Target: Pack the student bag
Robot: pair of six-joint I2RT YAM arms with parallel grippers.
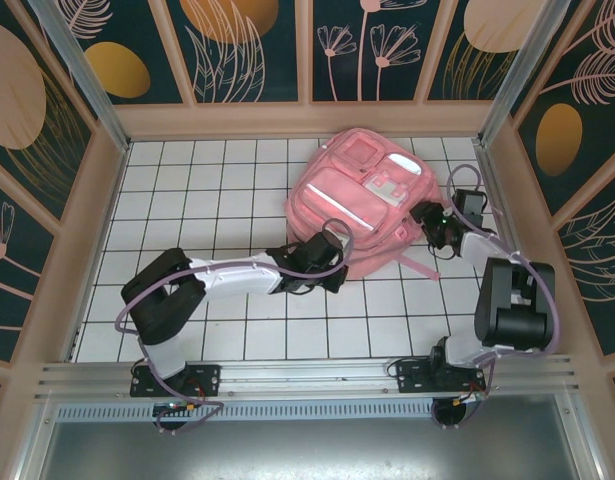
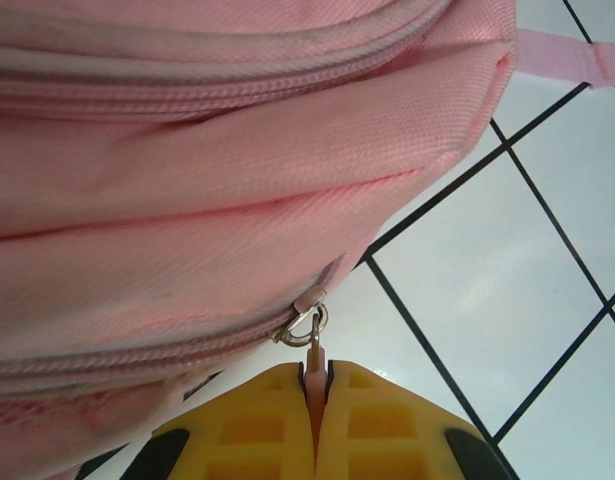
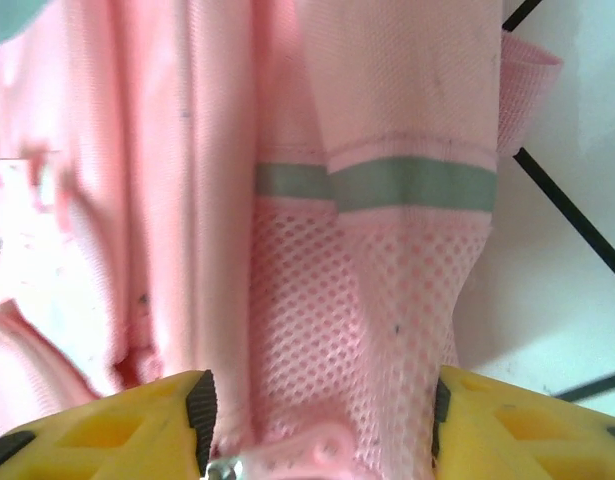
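Pink student bag [image 2: 237, 200] zipper pull [image 2: 313, 352] clamped in left pincer [image 2: 315, 378], end hidden.

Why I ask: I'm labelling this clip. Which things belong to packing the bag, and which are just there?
Job: bag; zip pull, pinched in the shut left gripper; right gripper, open astride the bag's mesh.
Just there: tiled table; patterned walls.
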